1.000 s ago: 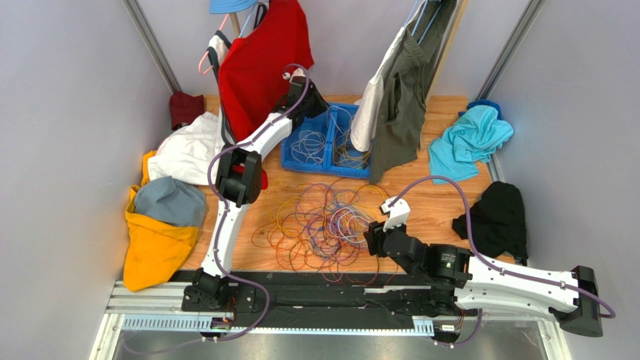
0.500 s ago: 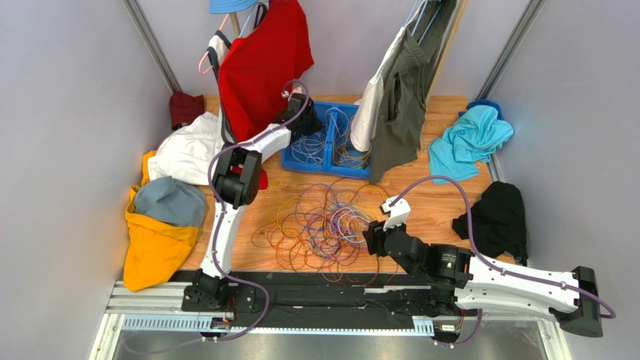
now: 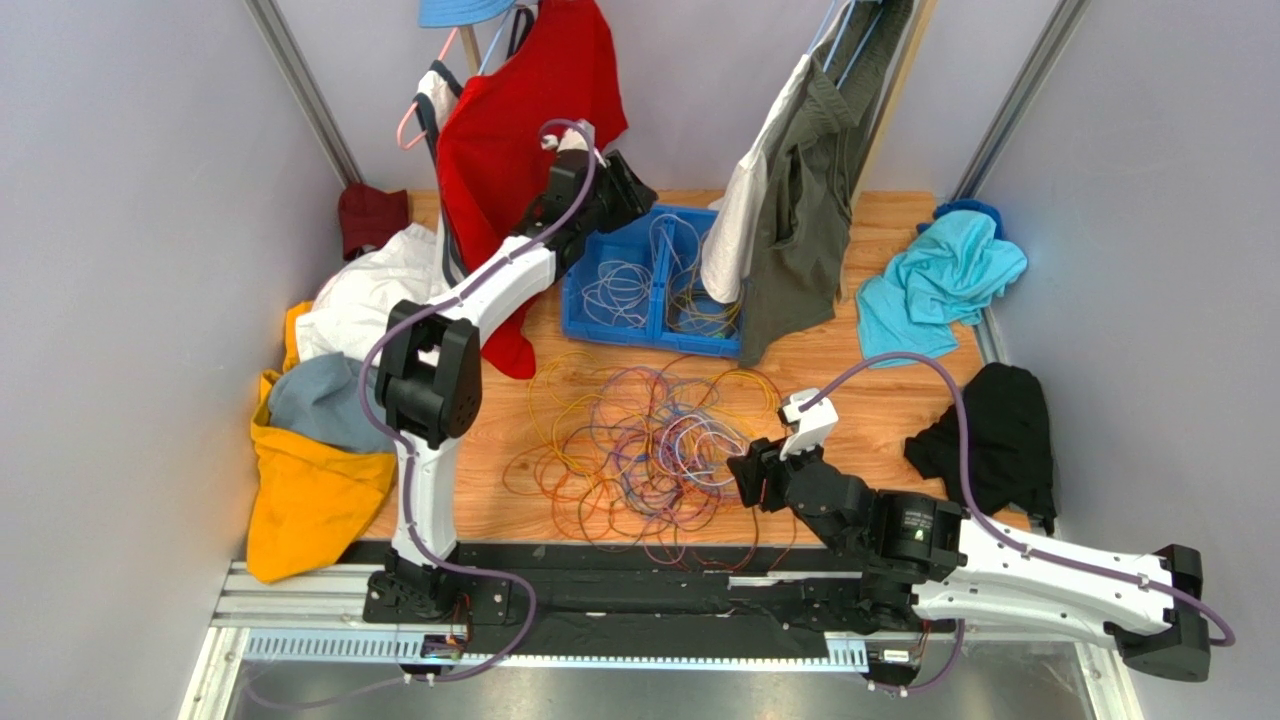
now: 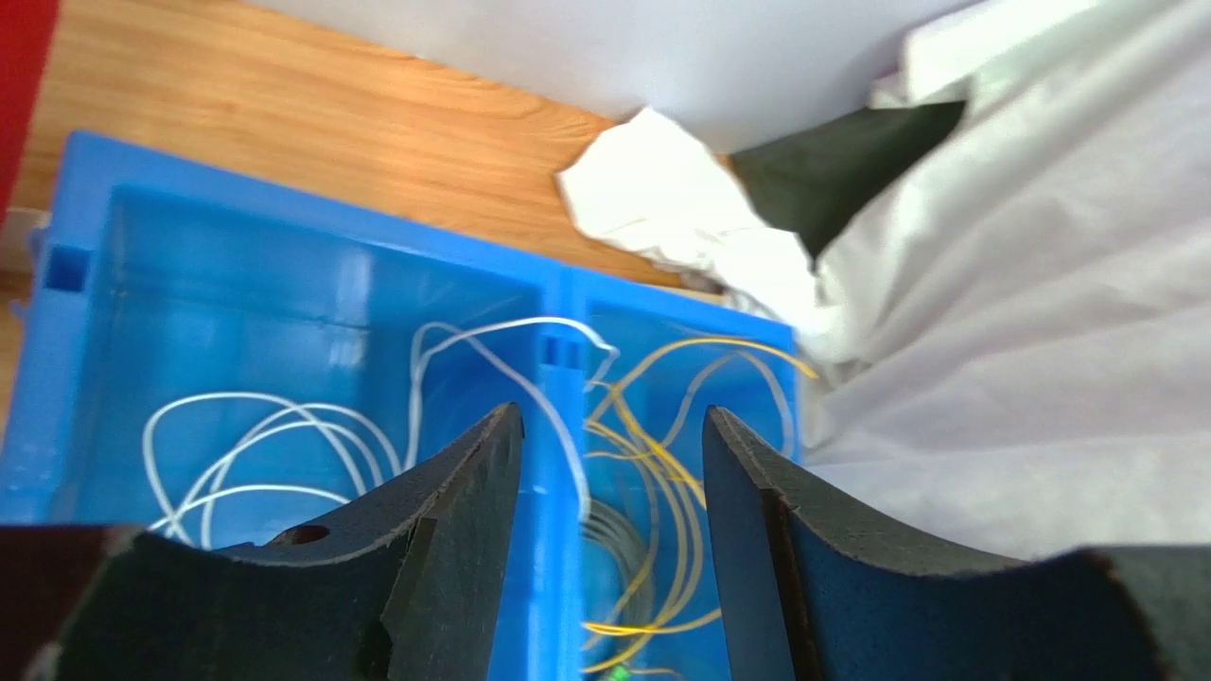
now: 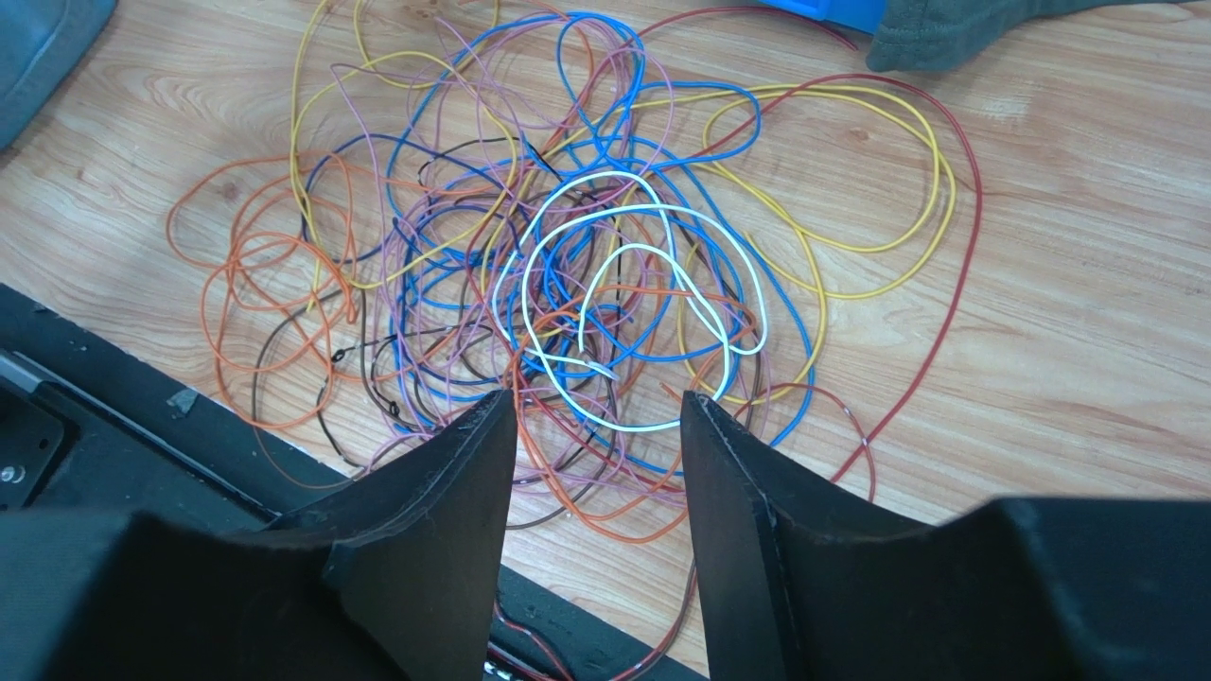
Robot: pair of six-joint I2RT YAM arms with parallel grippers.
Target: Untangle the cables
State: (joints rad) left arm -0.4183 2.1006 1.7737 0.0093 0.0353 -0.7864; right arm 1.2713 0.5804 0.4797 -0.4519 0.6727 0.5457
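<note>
A tangled pile of thin cables (image 3: pixel 646 443), orange, yellow, purple, blue, red and white, lies on the wooden table; it fills the right wrist view (image 5: pixel 569 284). My right gripper (image 3: pixel 747 480) is open and empty at the pile's near right edge, over orange loops (image 5: pixel 599 405). My left gripper (image 3: pixel 628 195) is open and empty above a blue two-compartment bin (image 3: pixel 589 326). In the left wrist view (image 4: pixel 611 414) white cables (image 4: pixel 270 454) lie in the left compartment and yellow cables (image 4: pixel 668 483) in the right one.
Red shirt (image 3: pixel 526 120) and grey-white garments (image 3: pixel 789 180) hang over the bin. Clothes lie around: white (image 3: pixel 368 300), yellow and grey (image 3: pixel 323 450), teal (image 3: pixel 939 278), black (image 3: pixel 999 435). A black rail (image 3: pixel 661 563) runs along the table's near edge.
My left gripper has risen above the bin, and the left elbow has swung left. My right gripper has barely moved.
</note>
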